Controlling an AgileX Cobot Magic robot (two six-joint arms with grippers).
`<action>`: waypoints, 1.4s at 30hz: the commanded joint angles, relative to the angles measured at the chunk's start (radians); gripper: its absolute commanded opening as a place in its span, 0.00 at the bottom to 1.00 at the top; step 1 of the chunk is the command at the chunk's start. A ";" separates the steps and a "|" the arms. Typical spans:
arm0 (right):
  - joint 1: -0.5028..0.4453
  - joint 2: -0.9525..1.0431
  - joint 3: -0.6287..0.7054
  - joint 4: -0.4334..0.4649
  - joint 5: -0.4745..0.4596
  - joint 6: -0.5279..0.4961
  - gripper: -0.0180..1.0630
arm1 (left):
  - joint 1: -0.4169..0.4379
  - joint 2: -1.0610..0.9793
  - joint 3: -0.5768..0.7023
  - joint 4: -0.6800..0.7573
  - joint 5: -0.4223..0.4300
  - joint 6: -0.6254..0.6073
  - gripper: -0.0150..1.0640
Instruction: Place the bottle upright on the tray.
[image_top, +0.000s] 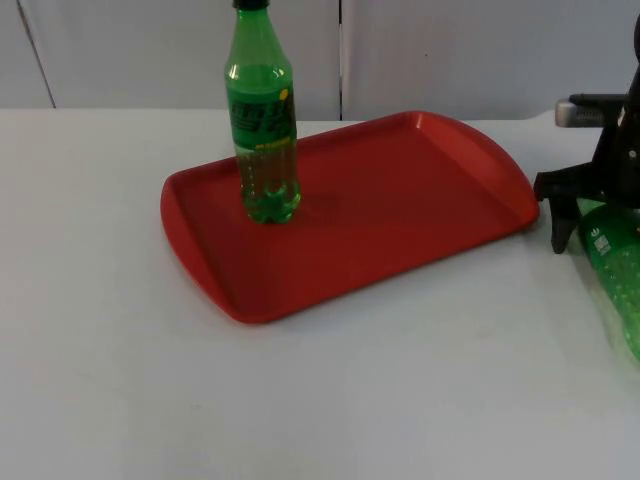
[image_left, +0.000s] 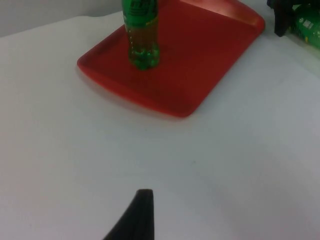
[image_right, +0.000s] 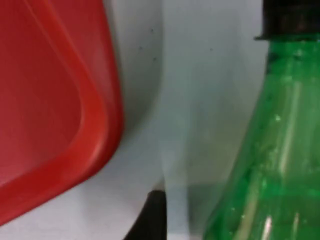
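Note:
A green bottle (image_top: 264, 120) with a black cap stands upright on the left part of the red tray (image_top: 420, 200), also seen from the left wrist as the bottle (image_left: 142, 35) on the tray (image_left: 200, 55). A second green bottle (image_top: 618, 272) lies on the table right of the tray. My right gripper (image_top: 588, 222) is down over that bottle's upper end, open, with one finger (image_top: 560, 225) between the bottle and the tray's edge. In the right wrist view the bottle's neck (image_right: 260, 165) is close beside the fingertip (image_right: 155, 215). My left gripper (image_left: 140, 205) waits over bare table, well short of the tray.
The white table spreads in front of and to the left of the tray. The grey partition wall (image_top: 450, 50) stands behind it. The tray's right corner (image_top: 525, 205) lies close to the right gripper.

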 joint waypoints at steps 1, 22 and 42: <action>-0.001 0.016 -0.002 0.013 -0.002 0.004 0.77 | -0.007 -0.002 0.003 0.003 -0.006 -0.004 0.99; -0.001 0.016 0.005 0.024 0.058 0.070 0.74 | -0.007 -0.002 0.003 0.003 -0.006 -0.004 0.99; -0.001 -0.043 -0.017 0.091 0.049 -0.150 0.02 | -0.007 -0.002 0.003 0.003 -0.006 -0.004 0.99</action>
